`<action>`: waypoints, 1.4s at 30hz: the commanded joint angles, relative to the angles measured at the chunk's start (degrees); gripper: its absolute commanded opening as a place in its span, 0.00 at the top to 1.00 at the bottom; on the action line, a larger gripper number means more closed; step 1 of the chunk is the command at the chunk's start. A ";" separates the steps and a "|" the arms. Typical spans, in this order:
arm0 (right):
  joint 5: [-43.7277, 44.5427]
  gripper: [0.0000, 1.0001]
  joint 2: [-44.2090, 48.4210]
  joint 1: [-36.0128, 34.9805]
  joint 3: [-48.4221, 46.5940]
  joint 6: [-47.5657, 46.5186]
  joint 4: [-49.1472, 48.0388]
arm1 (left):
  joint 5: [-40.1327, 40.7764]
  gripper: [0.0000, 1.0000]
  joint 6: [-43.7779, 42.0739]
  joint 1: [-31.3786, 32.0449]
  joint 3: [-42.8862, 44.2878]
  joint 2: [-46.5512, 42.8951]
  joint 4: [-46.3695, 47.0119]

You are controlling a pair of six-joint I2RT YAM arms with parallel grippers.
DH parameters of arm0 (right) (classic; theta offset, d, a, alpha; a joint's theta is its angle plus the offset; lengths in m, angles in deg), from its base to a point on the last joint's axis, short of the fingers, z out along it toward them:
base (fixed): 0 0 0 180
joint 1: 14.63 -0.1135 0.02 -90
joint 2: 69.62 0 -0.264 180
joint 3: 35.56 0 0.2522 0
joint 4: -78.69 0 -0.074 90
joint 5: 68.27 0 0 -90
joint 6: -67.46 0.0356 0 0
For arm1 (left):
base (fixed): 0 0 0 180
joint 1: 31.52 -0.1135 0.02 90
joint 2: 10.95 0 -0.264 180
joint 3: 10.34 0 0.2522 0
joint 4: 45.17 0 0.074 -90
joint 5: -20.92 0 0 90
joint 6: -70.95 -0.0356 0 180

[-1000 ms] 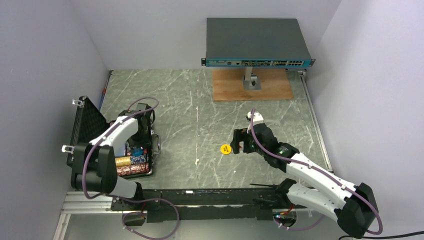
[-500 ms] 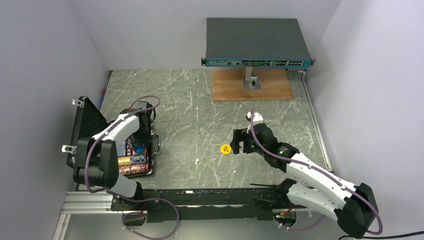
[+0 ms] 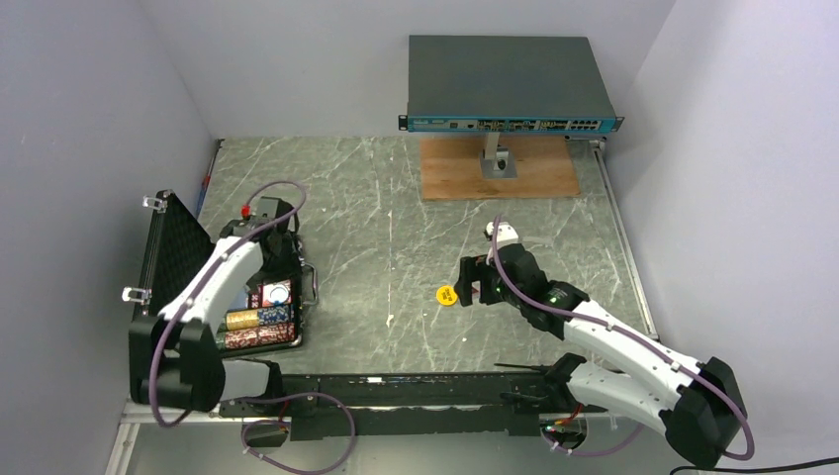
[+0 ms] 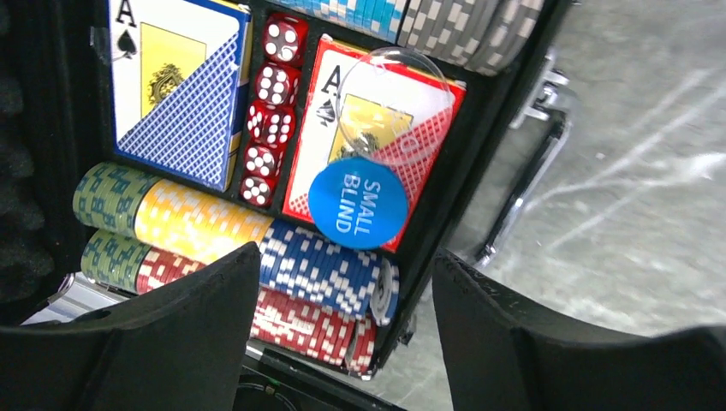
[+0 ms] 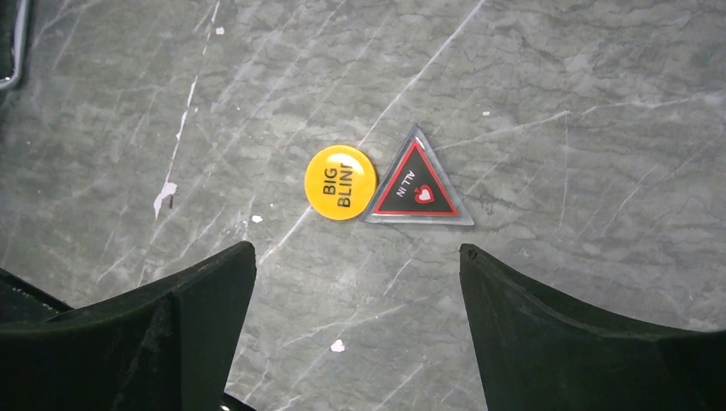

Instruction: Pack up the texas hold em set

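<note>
Briefcase point(image 3: 173, 252) lies open beneath the left gripper point(image 4: 342, 274), whose fingers stand apart, empty. The blue disc point(image 4: 358, 203) rests on the red-yellow card box point(image 4: 312, 163) just ahead of them. The right gripper point(image 5: 355, 257) is spread wide and empty over the table point(image 5: 556, 103), with the yellow disc point(image 5: 340, 181) and red triangular token point(image 5: 417, 188) side by side just beyond its fingertips.

Looks like a robotics lab cell: bare walls point(image 3: 99, 99) around a marbled table point(image 3: 376, 218), network switch point(image 3: 510, 84) at the far edge.
</note>
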 commanded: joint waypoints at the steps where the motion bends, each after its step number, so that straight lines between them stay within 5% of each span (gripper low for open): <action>1: -1.45 0.09 -2.32 0.18 -1.28 -0.52 -2.50 | -2.90 0.23 0.37 -0.28 0.93 -8.32 -3.93; 7: -6.55 0.07 -10.26 0.16 -3.22 -1.35 -3.16 | -9.70 0.15 -1.01 0.31 0.66 -19.21 -5.41; 11: -9.52 0.09 -19.50 0.00 -10.02 0.17 -0.25 | -22.92 0.07 0.09 5.09 -5.49 -28.33 3.47; 14: -10.64 0.12 -23.80 -0.13 -12.48 0.12 -0.43 | -25.72 0.06 6.18 13.03 -11.66 -32.37 12.86; 18: -11.02 0.19 -26.41 -0.17 -13.38 -0.52 -1.78 | -22.04 0.10 12.78 26.76 -14.34 -28.00 20.65; 25: -8.64 0.39 -32.25 -0.09 -14.41 -2.39 -4.22 | -8.18 0.10 16.70 44.68 -9.27 -16.50 17.35; 42: -9.21 0.41 -36.13 -2.16 -11.74 0.69 -6.87 | -0.19 0.08 16.53 53.25 -1.62 -4.55 12.19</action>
